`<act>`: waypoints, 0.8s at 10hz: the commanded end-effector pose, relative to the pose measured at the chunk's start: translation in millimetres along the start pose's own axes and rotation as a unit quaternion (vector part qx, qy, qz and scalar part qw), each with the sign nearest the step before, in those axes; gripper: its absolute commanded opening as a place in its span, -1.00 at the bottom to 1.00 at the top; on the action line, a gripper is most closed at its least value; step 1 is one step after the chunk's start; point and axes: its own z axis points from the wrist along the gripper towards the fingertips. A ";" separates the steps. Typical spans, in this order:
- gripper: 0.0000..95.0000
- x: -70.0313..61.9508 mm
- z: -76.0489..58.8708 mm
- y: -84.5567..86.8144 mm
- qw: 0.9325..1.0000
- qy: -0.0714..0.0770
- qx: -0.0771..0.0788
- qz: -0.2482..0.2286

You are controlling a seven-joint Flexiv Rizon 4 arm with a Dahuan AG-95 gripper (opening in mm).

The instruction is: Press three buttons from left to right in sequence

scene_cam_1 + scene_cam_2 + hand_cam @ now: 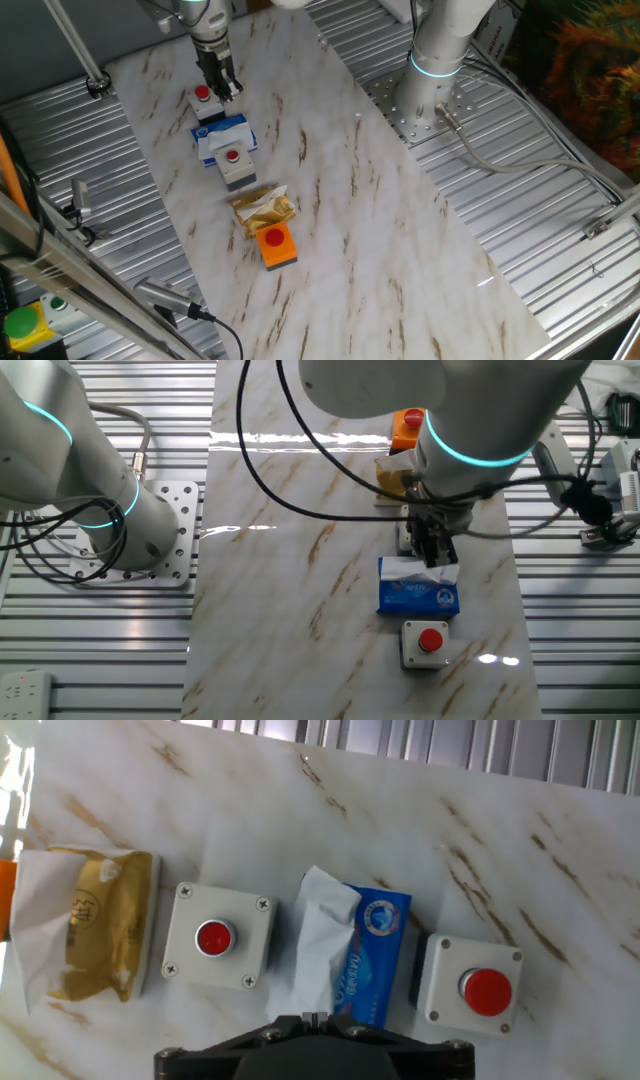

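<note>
Tissue pack between grey-white buttons, gold packet beside.

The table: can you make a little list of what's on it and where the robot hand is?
buttons: three red-capped boxes in a row, grey-white, grey-white, orange
blue pack: between the two grey-white boxes
gold packet: between the middle box and the orange one
gripper: above the row, near the blue pack and the end grey-white box
fingers: closed, empty

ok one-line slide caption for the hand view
Hand view over marble table: two red-capped button boxes flanking a blue tissue pack.
</note>
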 end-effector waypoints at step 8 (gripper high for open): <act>-1.00 -0.5 31.4 -54.5 1.000 -0.006 -0.006 -0.018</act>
